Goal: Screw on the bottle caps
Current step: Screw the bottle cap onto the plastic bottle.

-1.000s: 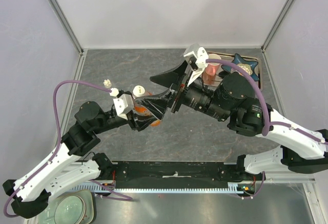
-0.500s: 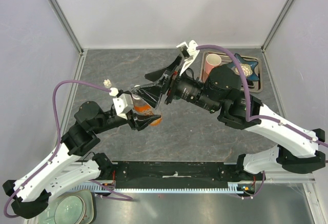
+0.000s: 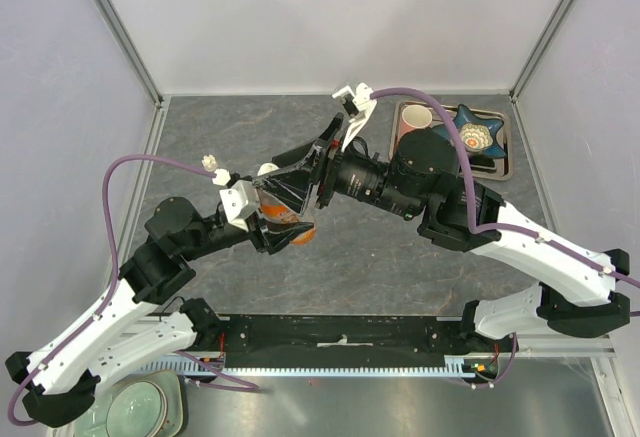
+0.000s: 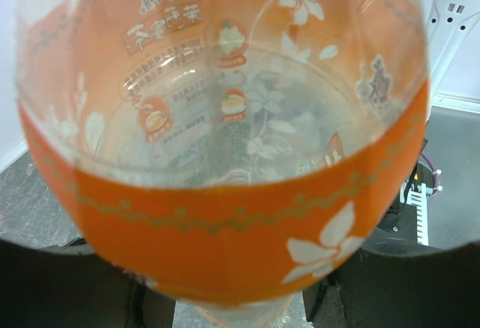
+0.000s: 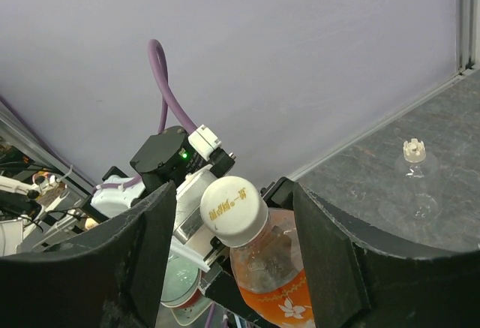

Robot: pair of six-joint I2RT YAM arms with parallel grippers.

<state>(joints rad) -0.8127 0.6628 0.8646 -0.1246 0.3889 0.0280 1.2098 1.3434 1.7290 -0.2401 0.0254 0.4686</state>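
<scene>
Left fingers [image 4: 52,290] pinch the orange bottle [image 4: 225,230] at its label, centre of the top view; right fingers [image 5: 142,268] stand spread either side of its white cap [image 5: 234,206], not touching. Judged light, thin-walled, slippery: grip the cap by its rim.

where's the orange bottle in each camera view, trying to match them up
top external: orange bottle left of centre, where the two arms meet.
left wrist: the bottle fills nearly the whole frame, seen close up.
right wrist: the bottle at bottom centre, white cap on top.
shared landmark: tiny clear bottle, also at the right in the right wrist view; not in the left wrist view.
</scene>
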